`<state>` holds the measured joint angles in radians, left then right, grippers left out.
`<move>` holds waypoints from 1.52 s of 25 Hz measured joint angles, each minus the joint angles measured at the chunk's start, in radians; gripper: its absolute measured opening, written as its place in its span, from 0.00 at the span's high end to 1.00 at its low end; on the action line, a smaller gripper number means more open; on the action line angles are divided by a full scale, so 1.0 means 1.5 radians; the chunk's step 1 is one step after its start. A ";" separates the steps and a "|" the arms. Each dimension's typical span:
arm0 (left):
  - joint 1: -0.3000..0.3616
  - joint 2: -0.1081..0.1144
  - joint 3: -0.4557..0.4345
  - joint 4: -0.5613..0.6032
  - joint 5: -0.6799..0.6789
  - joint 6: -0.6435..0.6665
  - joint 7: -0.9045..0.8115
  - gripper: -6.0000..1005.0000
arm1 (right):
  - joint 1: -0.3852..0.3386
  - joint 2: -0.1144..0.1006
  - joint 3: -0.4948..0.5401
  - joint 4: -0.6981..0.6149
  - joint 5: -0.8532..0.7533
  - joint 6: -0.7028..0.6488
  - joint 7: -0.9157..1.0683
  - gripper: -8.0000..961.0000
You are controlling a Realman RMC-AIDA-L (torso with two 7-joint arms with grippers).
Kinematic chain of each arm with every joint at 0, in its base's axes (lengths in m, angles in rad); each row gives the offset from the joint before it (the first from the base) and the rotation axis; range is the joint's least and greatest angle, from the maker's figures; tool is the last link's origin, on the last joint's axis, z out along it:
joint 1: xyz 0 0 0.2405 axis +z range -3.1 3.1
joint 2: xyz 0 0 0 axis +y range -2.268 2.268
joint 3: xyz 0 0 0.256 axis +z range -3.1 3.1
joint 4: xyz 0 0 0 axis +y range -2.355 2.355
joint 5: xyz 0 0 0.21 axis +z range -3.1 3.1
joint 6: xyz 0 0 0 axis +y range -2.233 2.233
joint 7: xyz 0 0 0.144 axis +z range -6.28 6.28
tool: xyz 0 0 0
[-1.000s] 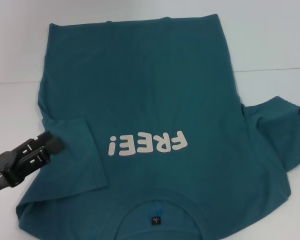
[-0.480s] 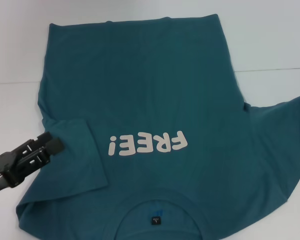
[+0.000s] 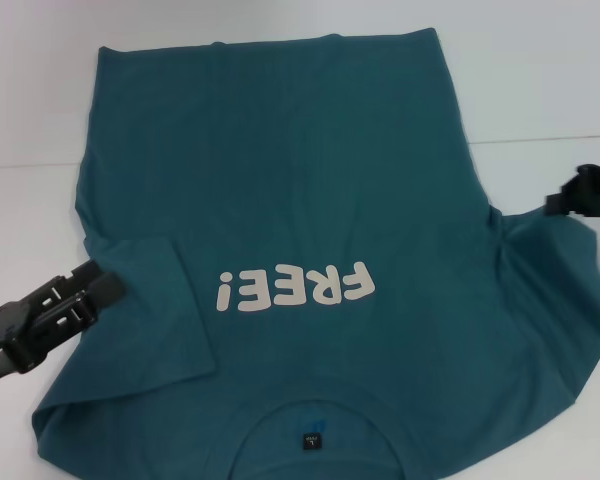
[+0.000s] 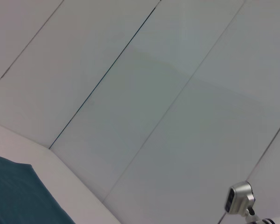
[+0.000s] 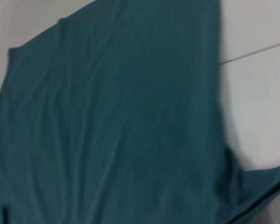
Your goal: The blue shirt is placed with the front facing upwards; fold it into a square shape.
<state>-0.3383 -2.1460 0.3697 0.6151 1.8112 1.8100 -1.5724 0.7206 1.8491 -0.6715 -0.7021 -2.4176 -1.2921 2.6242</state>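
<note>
The blue shirt [image 3: 310, 260] lies front up on the white desk [image 3: 540, 80], collar nearest the robot. Its left sleeve [image 3: 145, 305] is already folded inward, lying just beside the left pincer [image 3: 100, 285], whose jaws stand wide apart, empty. The right pincer [image 3: 570, 198] grips the right sleeve [image 3: 550, 260] at its outer edge. Remaining, by judgement: fold this sleeve in, then double the body into a square.

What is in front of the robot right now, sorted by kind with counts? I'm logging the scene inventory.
Shirts: 1, the blue shirt, lying with its FREE! lettering up.
Grippers: 2, the left gripper at the folded-in sleeve, the right gripper at the other sleeve.
Tables: 1, the white table.
Total: 4
</note>
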 joint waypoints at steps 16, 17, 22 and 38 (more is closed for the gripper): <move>0.021 0.002 0.000 0.000 -0.035 0.000 0.000 0.24 | 0.056 0.033 -0.057 0.011 -0.006 -0.003 0.030 0.96; 0.021 0.002 0.000 0.000 -0.038 0.000 0.001 0.24 | 0.057 0.034 -0.057 0.011 -0.006 0.000 0.033 0.95; 0.022 0.001 0.000 0.000 -0.041 0.000 0.002 0.24 | 0.060 0.039 -0.053 0.011 -0.003 0.020 0.042 0.94; 0.023 0.001 -0.013 -0.011 -0.043 0.000 0.004 0.24 | 0.089 0.061 -0.059 0.066 -0.014 0.096 0.046 0.89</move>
<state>-0.3037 -2.1443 0.3508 0.5988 1.7471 1.8100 -1.5658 0.8536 1.9409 -0.7598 -0.6025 -2.4390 -1.1474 2.6936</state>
